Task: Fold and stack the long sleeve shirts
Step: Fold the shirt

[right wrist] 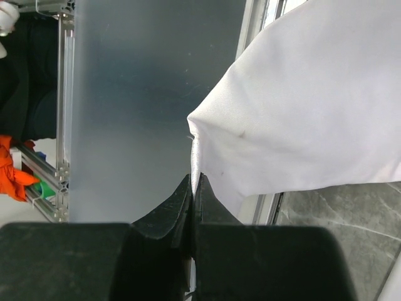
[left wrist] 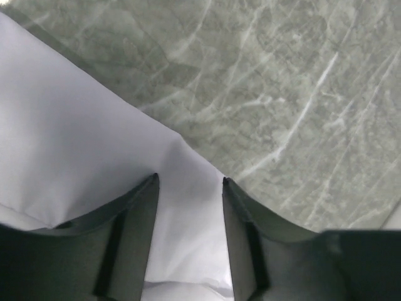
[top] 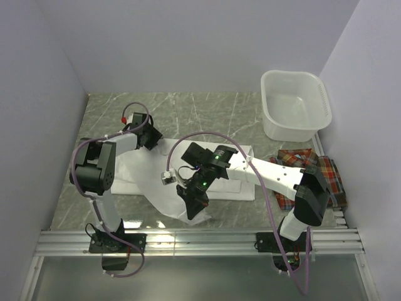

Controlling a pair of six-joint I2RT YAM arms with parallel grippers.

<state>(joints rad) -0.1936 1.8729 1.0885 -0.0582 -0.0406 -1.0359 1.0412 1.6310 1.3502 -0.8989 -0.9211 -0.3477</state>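
Right hand [right wrist: 193,186] is pinched shut on a corner of the white shirt [right wrist: 313,106] at the near edge of the counter [top: 207,113]. I'd carry that corner up and across in one smooth arc, keeping the cloth taut so the fold lands flat. Left hand [left wrist: 190,182] hovers with its fingers apart over the shirt's far edge, well placed to pin it down, while the plaid shirt [top: 332,179] waits off to the right, near the basin [top: 294,103].
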